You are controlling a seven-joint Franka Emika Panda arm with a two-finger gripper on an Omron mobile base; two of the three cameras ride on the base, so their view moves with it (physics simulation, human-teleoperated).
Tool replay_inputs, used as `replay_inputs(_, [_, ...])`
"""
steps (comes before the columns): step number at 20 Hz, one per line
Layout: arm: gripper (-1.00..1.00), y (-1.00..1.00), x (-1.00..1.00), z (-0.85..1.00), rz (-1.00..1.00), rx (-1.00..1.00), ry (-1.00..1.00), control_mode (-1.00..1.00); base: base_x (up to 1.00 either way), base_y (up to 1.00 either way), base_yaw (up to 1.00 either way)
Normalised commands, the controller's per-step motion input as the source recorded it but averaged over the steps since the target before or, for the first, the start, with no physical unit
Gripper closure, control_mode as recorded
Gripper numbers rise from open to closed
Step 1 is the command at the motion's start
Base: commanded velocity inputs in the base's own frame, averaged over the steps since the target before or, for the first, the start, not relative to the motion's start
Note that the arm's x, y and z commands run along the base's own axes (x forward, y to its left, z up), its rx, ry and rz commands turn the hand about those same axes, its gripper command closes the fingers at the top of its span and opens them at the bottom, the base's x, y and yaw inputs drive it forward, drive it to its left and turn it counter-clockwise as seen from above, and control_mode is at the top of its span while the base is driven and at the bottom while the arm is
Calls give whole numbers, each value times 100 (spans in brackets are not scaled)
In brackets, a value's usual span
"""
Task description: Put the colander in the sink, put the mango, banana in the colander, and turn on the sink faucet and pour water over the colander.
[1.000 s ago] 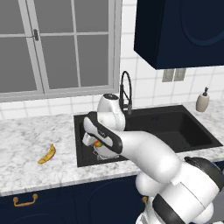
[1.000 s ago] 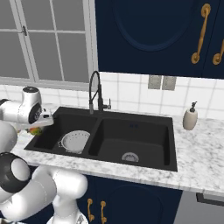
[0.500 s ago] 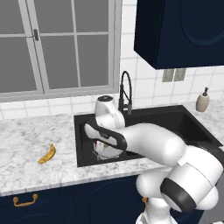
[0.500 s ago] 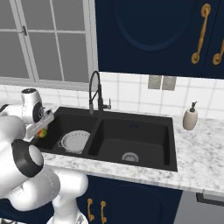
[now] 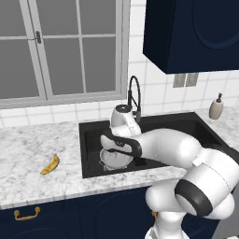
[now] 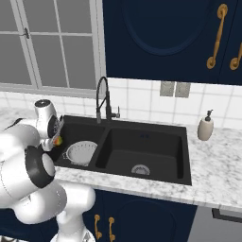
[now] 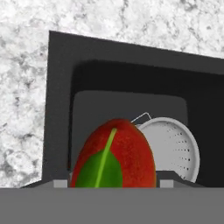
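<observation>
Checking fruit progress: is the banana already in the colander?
No, the banana lies on the marble counter left of the sink, apart from the colander.

No readable text from my station

I find no lettering, label, brand or number — not on the beige soap dispenser bottle (image 6: 205, 128), nor the dark navy wall cabinets (image 6: 163, 40).

we see mango (image 7: 114, 155) red-green, above sink's (image 7: 59, 100) left basin | colander (image 7: 173, 146) upright on basin floor | banana (image 5: 50, 165) near worktop's front edge
</observation>
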Motion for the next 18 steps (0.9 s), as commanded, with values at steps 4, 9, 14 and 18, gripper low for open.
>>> replay_inputs(4, [100,-34,44,-26,29,-16,2,-100,0,0,0])
replay_inputs(9, [100,-15,23,-43,26,-21,-2,-100,0,0,0])
replay_inputs(14, [100,-10,39,-40,10,-11,-2,-100,0,0,0])
replay_inputs(18, [100,-8,49,-34,2,-2,-3,-100,0,0,0])
